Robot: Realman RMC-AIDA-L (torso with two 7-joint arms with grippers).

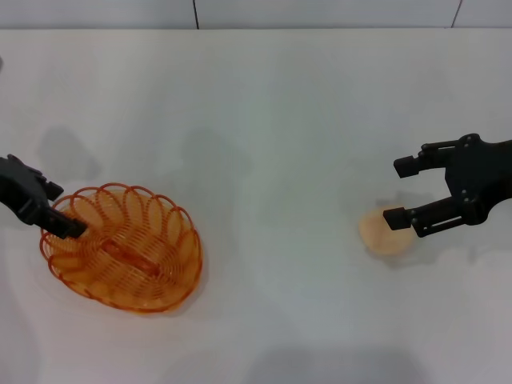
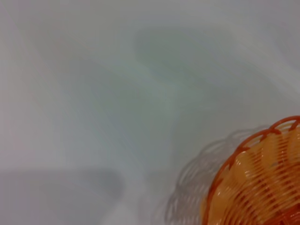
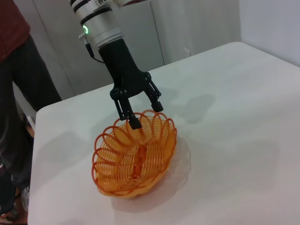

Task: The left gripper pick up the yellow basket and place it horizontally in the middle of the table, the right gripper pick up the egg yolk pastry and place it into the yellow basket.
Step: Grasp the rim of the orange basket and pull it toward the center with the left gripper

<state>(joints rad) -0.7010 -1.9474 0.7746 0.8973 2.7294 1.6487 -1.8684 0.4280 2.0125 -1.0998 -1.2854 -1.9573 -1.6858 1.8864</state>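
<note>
The yellow basket [image 1: 120, 250] lies on the white table [image 1: 264, 120] at the left, tilted slightly. It also shows in the left wrist view [image 2: 262, 183] and the right wrist view [image 3: 136, 159]. My left gripper [image 1: 62, 210] is open at the basket's far-left rim; in the right wrist view [image 3: 145, 114] one finger is inside the rim and the other outside it. The egg yolk pastry [image 1: 384, 234] lies on the table at the right. My right gripper [image 1: 400, 192] is open well above it, its nearer finger crossing the pastry's top edge.
A person in a red shirt and dark trousers [image 3: 14, 93] stands by a corner of the table, behind the left arm. The table's edge [image 3: 40, 110] runs near the basket there. A tiled wall [image 1: 320, 12] lies behind the table.
</note>
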